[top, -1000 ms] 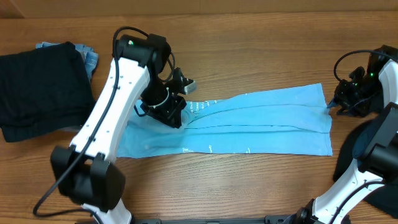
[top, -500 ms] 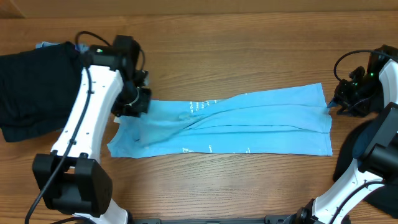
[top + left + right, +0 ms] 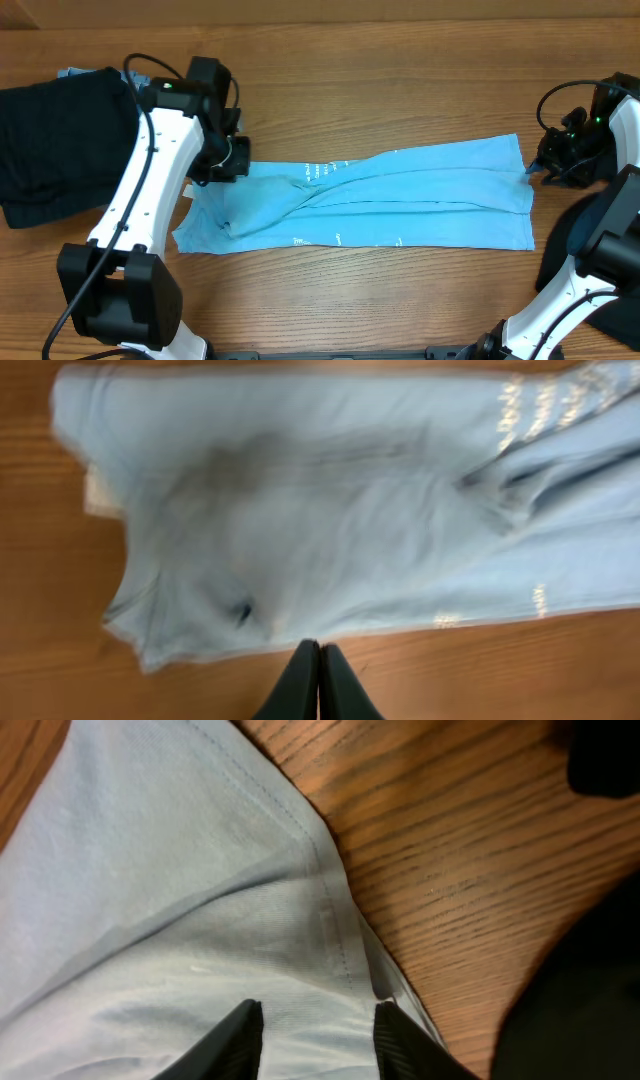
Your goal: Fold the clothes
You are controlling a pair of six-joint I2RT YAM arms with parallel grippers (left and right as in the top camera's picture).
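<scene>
Cloth is the whole matter here: the light blue garment (image 3: 400, 200) lies stretched out lengthwise on the desk (image 3: 400, 70), with diagonal creases running through it and its left end rumpled. The left pincer (image 3: 318, 652) hovers at the upper corner of that left end, its fingers pressed together with nothing between them. In the wrist view they sit just off the garment's edge rather than on it. The right pincer (image 3: 315, 1042) is at the garment's right end, its fingers apart and straddling the seamed hem, the fabric lying loose beneath them (no grip on it that I can see). A black pile of clothes (image 3: 60, 140) sits beyond the garment's left end, well apart from it. The step in hand looks like taking hold of an end for the lengthwise fold. To do it well, the left pincer likely needs to open and come in over the corner itself, pinching every layer at the hem. Both ends should then lift evenly so the creases do not carry into the fold.
</scene>
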